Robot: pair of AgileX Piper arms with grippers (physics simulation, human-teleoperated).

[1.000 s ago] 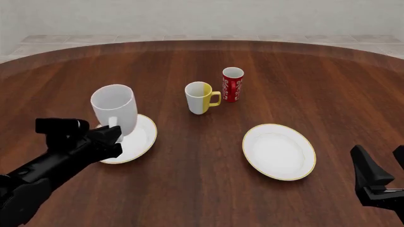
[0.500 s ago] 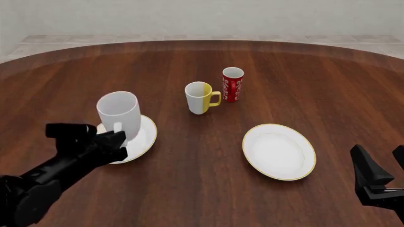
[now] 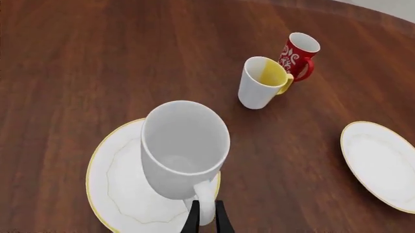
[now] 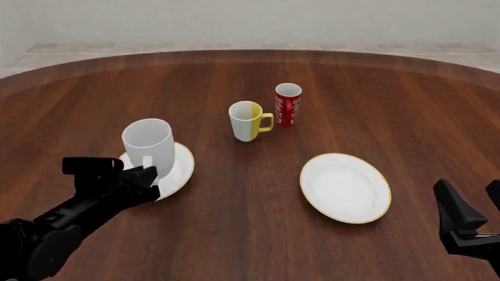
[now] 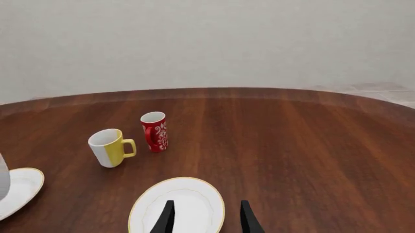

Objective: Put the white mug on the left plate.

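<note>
Just beyond the left end effector (image 4: pixel 144 175), the white mug (image 4: pixel 149 143), handle pinched.

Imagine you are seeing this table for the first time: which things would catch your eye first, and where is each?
The tall white mug stands out at front left, over the left plate, with the left gripper clamped on its handle. Near the table's middle, a white-and-yellow mug and a red patterned cup stand close together. A second plate lies bare at front right, near the idle right gripper.
</note>
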